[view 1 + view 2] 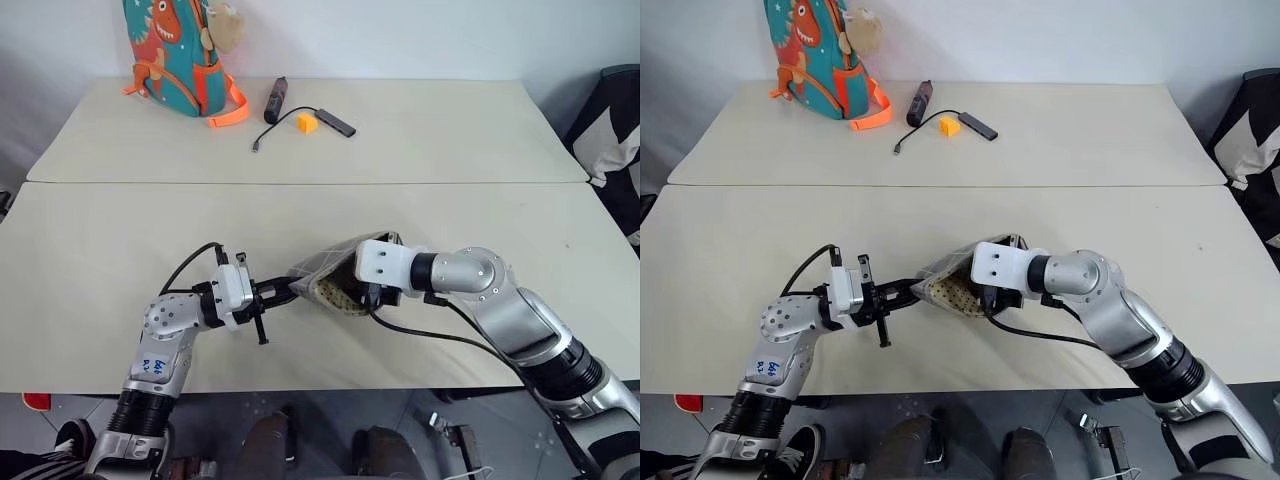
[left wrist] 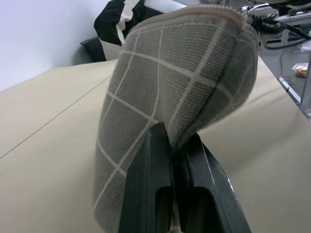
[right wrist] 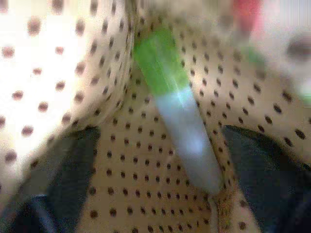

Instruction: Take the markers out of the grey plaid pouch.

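Pouch (image 1: 325,272) pinched by left gripper (image 2: 176,145); right gripper (image 3: 155,170) spread inside, green marker (image 3: 167,92) between its fingers.

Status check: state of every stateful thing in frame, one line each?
Grey plaid fabric pouch: unzipped, mouth gaping, lifted off the table at one end.
Green plastic marker: inside the pouch, on the dotted lining.
Left gripper: shut on the pouch's edge.
Right gripper: open, inside the pouch mouth, fingers either side of the marker.
Teal dinosaur backpack: upright.
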Controlling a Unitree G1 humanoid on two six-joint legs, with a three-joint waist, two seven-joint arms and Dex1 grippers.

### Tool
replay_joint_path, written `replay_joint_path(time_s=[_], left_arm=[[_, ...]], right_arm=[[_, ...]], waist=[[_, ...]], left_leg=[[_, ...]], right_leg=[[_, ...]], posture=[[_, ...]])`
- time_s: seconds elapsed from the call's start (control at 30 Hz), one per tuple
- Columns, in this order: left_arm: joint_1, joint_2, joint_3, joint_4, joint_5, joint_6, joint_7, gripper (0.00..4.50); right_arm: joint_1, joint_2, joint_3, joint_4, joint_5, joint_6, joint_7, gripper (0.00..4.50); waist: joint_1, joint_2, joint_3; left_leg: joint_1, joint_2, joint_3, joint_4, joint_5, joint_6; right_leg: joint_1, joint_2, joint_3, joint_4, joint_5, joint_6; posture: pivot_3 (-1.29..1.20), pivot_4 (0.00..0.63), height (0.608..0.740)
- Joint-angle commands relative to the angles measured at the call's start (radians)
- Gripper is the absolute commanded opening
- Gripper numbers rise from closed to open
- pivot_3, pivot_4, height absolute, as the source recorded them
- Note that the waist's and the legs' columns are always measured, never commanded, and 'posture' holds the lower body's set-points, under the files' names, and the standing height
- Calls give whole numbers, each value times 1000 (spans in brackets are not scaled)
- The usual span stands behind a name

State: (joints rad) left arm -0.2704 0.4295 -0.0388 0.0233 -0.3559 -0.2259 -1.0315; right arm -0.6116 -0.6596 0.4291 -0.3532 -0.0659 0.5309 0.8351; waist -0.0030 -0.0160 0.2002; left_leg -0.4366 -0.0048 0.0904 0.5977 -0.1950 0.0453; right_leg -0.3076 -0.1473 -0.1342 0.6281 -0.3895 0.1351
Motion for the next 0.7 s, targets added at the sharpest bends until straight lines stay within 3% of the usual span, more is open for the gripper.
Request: replay_joint_path(time_s=[0.03,0.17,0.23,0.37,0.7], left_arm=[[0,0,10,-40,-24,-4,1,0],[1,0,11,-42,-25,-1,2,0],[1,1,12,-41,-25,-1,2,0],[0,1,13,-40,-27,1,3,0],[-10,-20,-7,-93,-61,50,2,0]], right_arm=[[-6,4,-20,-40,-14,-5,2,4469],[0,16,-31,-41,-6,6,2,4296],[-1,18,-34,-41,-5,8,4,3867],[-8,29,-32,-43,-16,5,-5,2504],[-16,81,35,19,-119,-49,-46,2504]], waist=[[0,0,0],[1,0,0],[1,0,0],[0,0,0],[0,0,0]], left_leg=[[0,0,0,0,0,0],[0,0,0,0,0,0],[0,0,0,0,0,0],[0,0,0,0,0,0],[0,0,0,0,0,0]], right_leg=[[0,0,0,0,0,0],[0,0,0,0,0,0],[0,0,0,0,0,0],[0,0,0,0,0,0],[0,0,0,1,0,0]], posture=[[0,150,740],[0,150,740],[0,150,740],[0,150,740],[0,150,740]])
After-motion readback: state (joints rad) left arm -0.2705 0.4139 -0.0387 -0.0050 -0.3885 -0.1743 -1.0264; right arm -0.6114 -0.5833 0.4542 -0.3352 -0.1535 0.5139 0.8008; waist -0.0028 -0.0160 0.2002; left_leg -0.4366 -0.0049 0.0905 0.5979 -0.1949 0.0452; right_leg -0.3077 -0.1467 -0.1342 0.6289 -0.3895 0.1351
